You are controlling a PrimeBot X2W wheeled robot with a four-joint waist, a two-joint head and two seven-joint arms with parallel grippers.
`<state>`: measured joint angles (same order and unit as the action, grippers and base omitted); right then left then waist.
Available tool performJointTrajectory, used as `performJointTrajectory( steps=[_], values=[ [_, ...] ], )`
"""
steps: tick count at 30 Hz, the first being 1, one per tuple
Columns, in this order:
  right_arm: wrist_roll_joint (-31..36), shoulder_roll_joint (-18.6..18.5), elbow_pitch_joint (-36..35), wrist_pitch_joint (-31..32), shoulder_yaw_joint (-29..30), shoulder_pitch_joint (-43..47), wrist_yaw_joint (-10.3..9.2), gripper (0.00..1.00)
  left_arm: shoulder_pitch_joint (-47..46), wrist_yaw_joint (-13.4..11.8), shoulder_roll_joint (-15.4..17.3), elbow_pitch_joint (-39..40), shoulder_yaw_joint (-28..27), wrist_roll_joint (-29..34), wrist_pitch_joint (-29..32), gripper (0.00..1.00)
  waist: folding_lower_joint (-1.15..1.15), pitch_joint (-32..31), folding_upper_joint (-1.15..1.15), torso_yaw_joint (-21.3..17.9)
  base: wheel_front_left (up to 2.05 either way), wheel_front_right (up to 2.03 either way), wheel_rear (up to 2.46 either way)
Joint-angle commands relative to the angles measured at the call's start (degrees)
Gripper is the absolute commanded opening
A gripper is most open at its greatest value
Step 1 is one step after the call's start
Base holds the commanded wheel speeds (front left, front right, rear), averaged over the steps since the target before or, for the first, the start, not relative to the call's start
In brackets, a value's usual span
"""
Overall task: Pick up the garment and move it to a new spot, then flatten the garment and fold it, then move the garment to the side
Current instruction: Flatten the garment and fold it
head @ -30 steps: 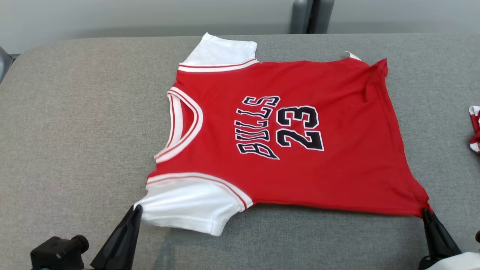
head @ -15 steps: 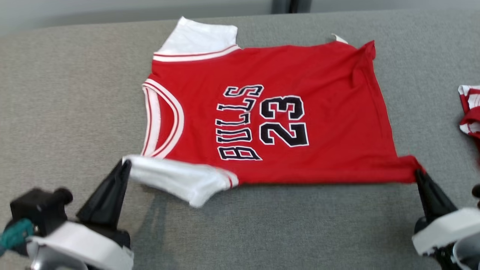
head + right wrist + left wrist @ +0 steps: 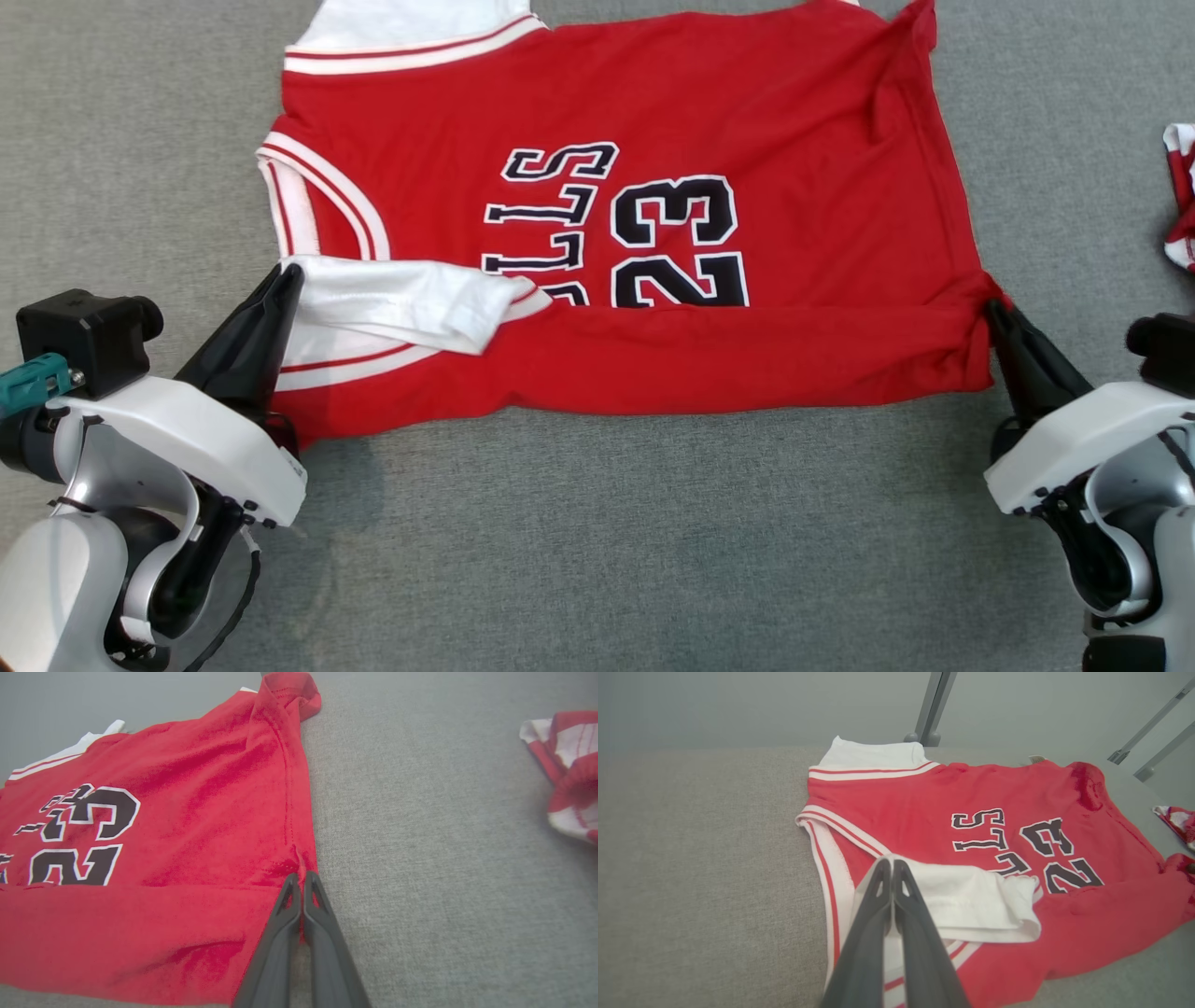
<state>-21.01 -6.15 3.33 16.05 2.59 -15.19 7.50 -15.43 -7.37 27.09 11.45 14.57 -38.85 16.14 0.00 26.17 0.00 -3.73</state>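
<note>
Grey fabric surface (image 3: 597, 523) carries a red jersey (image 3: 747, 112) and, apart, a red-and-white cloth (image 3: 1184, 215).

A grey woven fabric surface (image 3: 597, 523) covers the work area. A small crumpled red-and-white striped cloth (image 3: 1181, 196) lies on this surface at the right edge of the head view. In the left wrist view, a grey metal post (image 3: 931, 709) rises behind the far edge of the surface, against a plain pale grey wall (image 3: 761, 704). Two slanted grey metal bars (image 3: 1153, 732) show at the upper right.

White forearm shells (image 3: 177, 429), black tapered left claw (image 3: 291, 272), matching right claw (image 3: 991, 307), teal plug (image 3: 33, 381)
</note>
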Motion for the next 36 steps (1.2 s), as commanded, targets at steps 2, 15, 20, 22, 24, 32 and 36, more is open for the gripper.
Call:
performJointTrajectory(
  steps=[2,15,20,22,24,32,36],
  values=[
    [-0.52,-0.26,0.63,-0.57,-0.49,-0.93,-0.02,0.0,-0.94,0.14,-0.11,-0.91,-0.19,-0.28,-0.26,0.0,0.0,0.53,0.0,-0.54,0.0,0.0,0.0],
    [1.77,-0.89,-0.15,-19.02,-1.15,-0.65,-0.01,1.0,2.39,-2.9,-4.46,-2.28,-3.41,1.42,-11.99,1.0,0.0,-1.31,0.0,0.85,0.0,0.0,0.0],
    [7.38,-0.58,-0.73,-27.41,-1.32,0.32,-0.01,1.0,2.22,-3.67,-6.11,-2.76,-5.05,4.95,-21.84,1.0,0.0,-3.18,0.0,1.32,0.0,0.0,0.0],
    [9.78,-0.51,-1.16,-29.05,-1.63,0.77,-0.01,1.0,2.74,-3.86,-6.35,-3.55,-5.04,6.69,-25.0,1.0,0.0,-4.14,0.0,1.36,0.0,0.0,0.0],
    [10.68,0.11,-1.29,-29.82,-1.84,1.7,-0.02,1.0,3.22,-4.1,-6.37,-4.35,-4.94,8.28,-27.36,1.0,0.0,-5.07,0.0,1.38,0.0,0.0,0.0],
    [12.14,1.18,0.4,-30.56,-1.37,5.01,-0.02,1.0,5.94,-4.53,-6.81,-7.95,-3.41,12.03,-29.97,1.0,0.0,-7.57,0.0,1.56,0.0,0.0,0.0],
    [12.05,1.47,1.03,-30.64,-1.19,5.42,-0.02,1.0,6.71,-4.49,-6.94,-8.78,-2.64,12.26,-30.0,1.0,0.0,-8.1,0.0,1.65,0.0,0.0,0.0]
  ],
)
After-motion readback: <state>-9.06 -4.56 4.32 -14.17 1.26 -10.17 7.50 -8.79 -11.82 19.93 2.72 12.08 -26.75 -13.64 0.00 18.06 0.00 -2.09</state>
